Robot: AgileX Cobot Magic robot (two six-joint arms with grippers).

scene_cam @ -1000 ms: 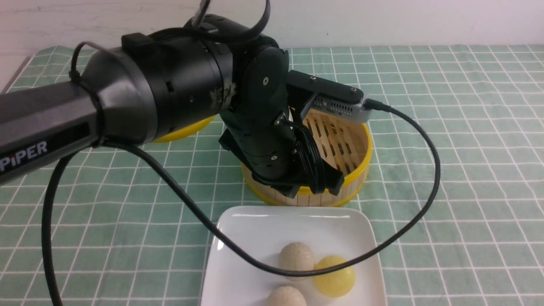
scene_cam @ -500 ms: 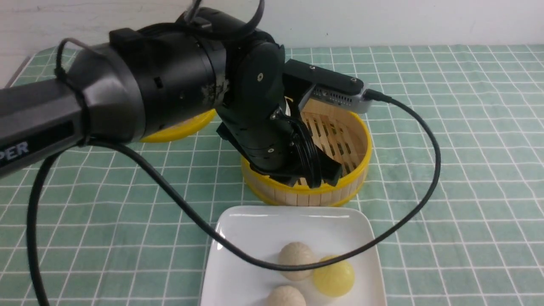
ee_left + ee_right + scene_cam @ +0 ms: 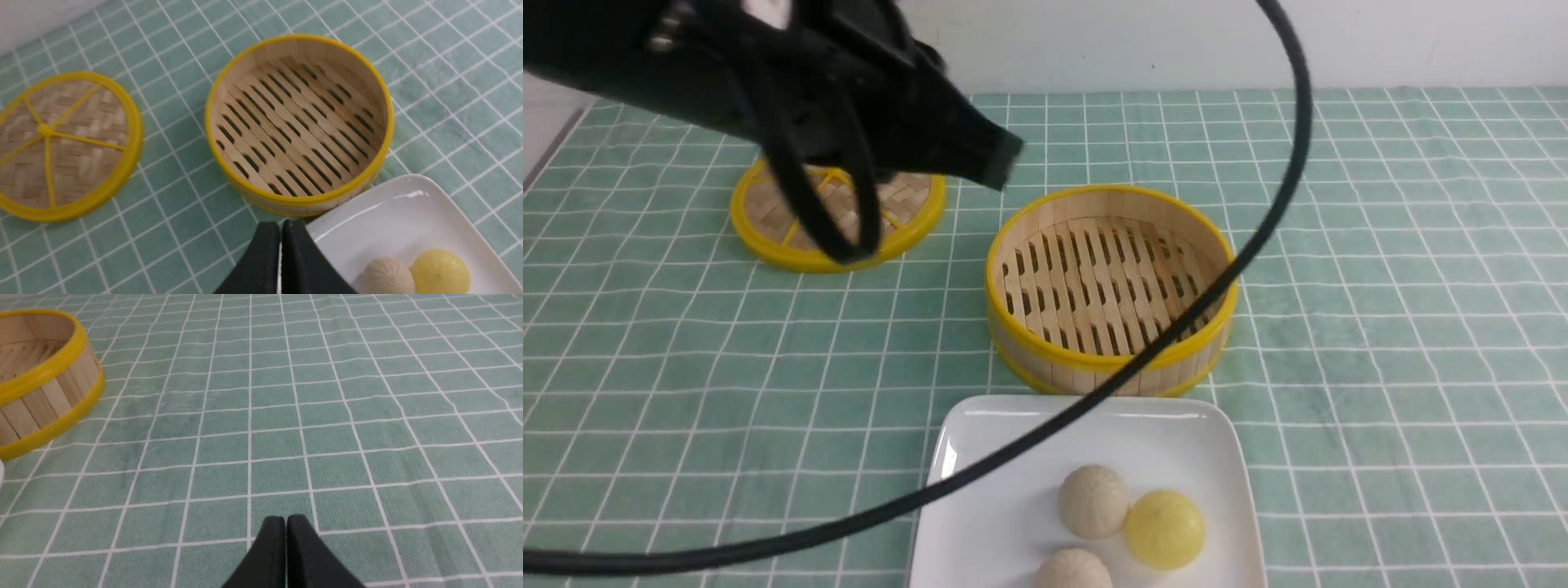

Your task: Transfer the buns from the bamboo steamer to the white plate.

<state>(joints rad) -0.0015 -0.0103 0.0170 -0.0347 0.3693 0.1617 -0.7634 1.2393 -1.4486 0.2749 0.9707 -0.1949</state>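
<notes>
A green checked bench cloth [image 3: 1380, 245] runs back to a white wall [image 3: 1176, 41]. Mid-frame in the front view sits the steamer [image 3: 1111, 371], slatted floor bare, with its lid [image 3: 77, 159] flat at upper left. Just below, the plate [image 3: 1176, 441] holds a cream bun [image 3: 1093, 500] touching a yellow bun [image 3: 1165, 528], and a second cream bun [image 3: 1074, 572] cut by the bottom edge. A cable [image 3: 1258, 220] crosses both containers. The left gripper [image 3: 281, 245] and right gripper [image 3: 286, 535] are each pressed together; plain cloth fills the right side
</notes>
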